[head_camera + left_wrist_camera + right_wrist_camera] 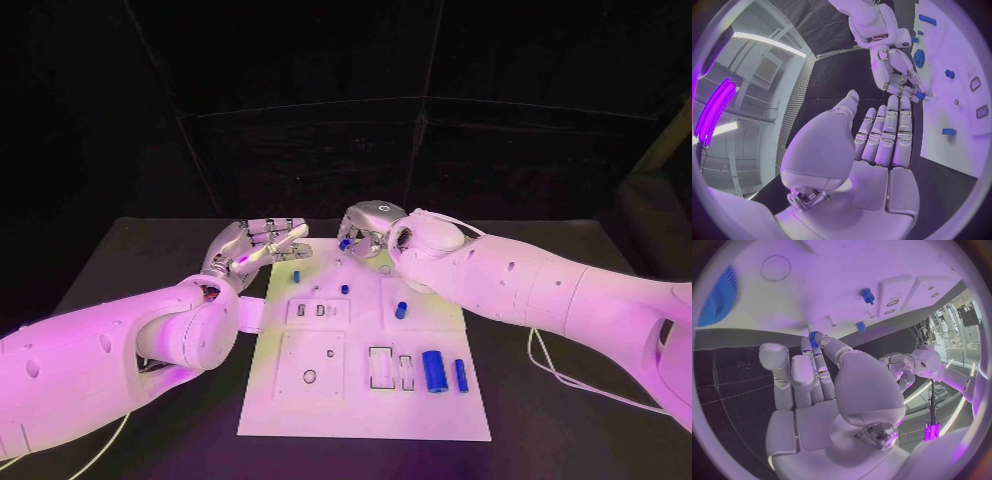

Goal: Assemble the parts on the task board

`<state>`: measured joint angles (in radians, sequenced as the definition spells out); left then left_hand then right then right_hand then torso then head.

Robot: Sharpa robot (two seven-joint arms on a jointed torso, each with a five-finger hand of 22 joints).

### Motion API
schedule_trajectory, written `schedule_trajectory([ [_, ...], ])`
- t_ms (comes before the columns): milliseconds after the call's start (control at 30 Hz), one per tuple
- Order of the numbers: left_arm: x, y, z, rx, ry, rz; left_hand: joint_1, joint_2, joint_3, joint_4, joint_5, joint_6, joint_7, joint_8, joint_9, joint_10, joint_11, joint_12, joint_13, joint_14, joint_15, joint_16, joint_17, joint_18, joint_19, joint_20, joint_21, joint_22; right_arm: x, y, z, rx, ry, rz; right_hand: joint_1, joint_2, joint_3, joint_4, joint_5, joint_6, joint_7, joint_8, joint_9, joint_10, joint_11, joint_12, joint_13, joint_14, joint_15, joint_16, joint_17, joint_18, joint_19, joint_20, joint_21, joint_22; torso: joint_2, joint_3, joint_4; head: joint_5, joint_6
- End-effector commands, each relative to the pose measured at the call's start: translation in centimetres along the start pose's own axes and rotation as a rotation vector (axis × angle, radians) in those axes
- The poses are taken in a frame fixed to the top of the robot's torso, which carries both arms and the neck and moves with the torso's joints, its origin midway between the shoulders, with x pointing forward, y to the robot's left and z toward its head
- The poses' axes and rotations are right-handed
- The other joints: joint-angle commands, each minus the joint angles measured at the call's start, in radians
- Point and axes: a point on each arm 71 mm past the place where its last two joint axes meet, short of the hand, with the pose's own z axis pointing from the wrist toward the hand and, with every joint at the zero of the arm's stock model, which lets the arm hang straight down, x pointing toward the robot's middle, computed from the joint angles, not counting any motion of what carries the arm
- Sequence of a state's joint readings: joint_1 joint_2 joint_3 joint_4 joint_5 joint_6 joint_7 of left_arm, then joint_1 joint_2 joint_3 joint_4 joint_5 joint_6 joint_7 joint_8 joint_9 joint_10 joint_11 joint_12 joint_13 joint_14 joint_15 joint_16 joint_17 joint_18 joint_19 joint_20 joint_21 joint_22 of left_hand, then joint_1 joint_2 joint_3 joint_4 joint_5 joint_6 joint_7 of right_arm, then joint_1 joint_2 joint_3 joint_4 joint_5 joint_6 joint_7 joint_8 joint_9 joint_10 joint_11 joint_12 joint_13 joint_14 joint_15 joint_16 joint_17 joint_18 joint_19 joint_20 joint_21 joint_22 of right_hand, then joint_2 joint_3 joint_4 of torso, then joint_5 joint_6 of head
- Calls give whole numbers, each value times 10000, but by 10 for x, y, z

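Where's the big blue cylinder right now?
In the head view the big blue cylinder lies on the task board toward its near right corner, between a white slot and a thinner blue rod.

Black table (144, 250); white task board (368, 400) lies flat at mid-tabletop, long axis running from near edge toward far edge; thin white cable (555, 372) beside board's right edge.
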<state>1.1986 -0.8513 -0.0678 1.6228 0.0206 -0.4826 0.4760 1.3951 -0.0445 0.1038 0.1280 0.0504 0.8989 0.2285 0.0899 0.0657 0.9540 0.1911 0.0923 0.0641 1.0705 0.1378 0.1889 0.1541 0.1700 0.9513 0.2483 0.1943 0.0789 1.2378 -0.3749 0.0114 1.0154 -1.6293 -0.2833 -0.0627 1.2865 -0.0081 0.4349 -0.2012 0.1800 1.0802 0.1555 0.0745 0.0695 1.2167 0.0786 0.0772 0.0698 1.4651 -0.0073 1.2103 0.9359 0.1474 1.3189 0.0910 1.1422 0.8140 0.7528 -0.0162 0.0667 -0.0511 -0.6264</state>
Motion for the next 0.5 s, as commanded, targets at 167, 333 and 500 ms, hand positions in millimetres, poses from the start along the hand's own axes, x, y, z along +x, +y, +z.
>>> schedule_trajectory([
  [167, 3, -2, 1, 69, 152, -88, -84, 48, -4, -53, -11, -61, 83, -31, 0, -29, -24, -19, -2, 55, -4, -72, 9, 121, 60, -19, -63, -15, 1, 0, 4, 248, 303, -397, -7, -110, 25, 94, -45, 7, -25, -34, -12, -36, 13, -54, -19, 131, -19, 36, -23, -157, -41, 21, 61, 9, 2, 1, -8, 37, -22],
  [333, 3, -2, 1, 70, 166, -93, -85, 53, -8, -60, -11, -56, 82, -30, 2, -23, -24, -15, 0, 44, -2, -81, 8, 119, 59, -18, -70, -19, 1, 1, 5, 374, 256, -517, -14, -111, 42, 115, -44, -4, -24, -43, -14, -51, 18, -66, -21, 130, -13, 38, -29, -159, -48, 26, 67, 14, 5, 5, -12, 35, -19],
  [500, 3, -2, 1, 66, 178, -97, -85, 53, -8, -60, -11, -56, 82, -30, 2, -23, -24, -15, 0, 44, -2, -81, 8, 119, 59, -18, -70, -19, 1, 1, 6, 507, 102, -605, -22, -114, 49, 131, -42, -9, -21, -47, -15, -57, 21, -72, -21, 127, -9, 31, -46, -157, -57, 29, 65, 6, 6, 5, -6, 37, -14],
])
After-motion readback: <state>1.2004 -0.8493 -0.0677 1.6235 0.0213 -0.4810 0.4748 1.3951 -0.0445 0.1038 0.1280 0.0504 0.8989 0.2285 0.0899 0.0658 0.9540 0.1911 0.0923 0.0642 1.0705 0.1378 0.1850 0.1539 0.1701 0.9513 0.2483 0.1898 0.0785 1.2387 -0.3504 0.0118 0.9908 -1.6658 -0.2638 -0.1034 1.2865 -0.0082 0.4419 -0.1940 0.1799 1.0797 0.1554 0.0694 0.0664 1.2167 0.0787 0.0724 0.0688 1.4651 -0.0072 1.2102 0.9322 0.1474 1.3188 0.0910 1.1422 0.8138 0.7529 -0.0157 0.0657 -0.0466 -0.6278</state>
